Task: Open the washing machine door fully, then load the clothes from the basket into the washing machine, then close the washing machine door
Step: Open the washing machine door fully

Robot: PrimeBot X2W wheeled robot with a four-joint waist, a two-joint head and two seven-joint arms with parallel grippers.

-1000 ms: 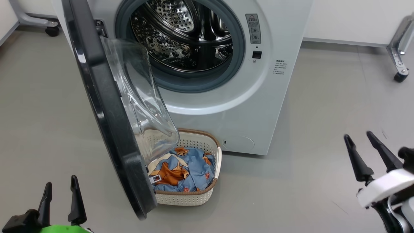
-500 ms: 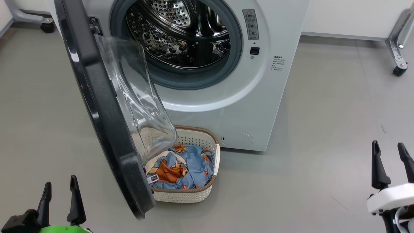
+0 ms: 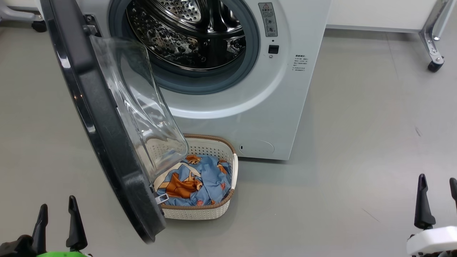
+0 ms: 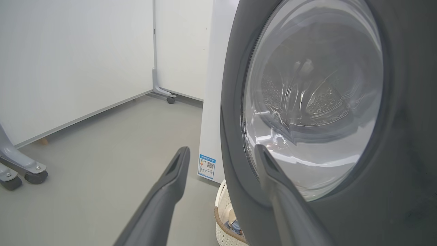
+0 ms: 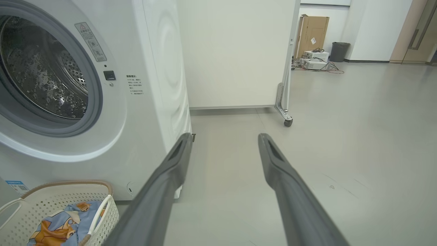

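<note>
The washing machine (image 3: 278, 107) stands ahead with its steel drum (image 3: 185, 35) exposed. The washing machine door (image 3: 96, 117) hangs open on the left, edge-on to me, its clear bowl overhanging the left part of the basket (image 3: 200, 213). This basket sits on the floor against the machine's front and holds the clothes (image 3: 200, 182), blue with orange-brown figures. My left gripper (image 3: 58, 202) is open at the lower left, just outside the door (image 4: 341, 212). My right gripper (image 3: 438, 177) is open at the lower right, far from the basket (image 5: 65, 186) and the clothes (image 5: 58, 225).
Grey floor lies all around. A white panel on a castor foot (image 3: 433, 60) stands right of the machine, and another castor frame (image 4: 27, 171) stands at the left. A cardboard box (image 5: 312, 34) and a bin (image 5: 339, 51) are far back in the room.
The head camera has shifted, so the whole scene slid up and left. My right gripper has drawn back, lower and further right, and now points straighter up. Both stay open.
</note>
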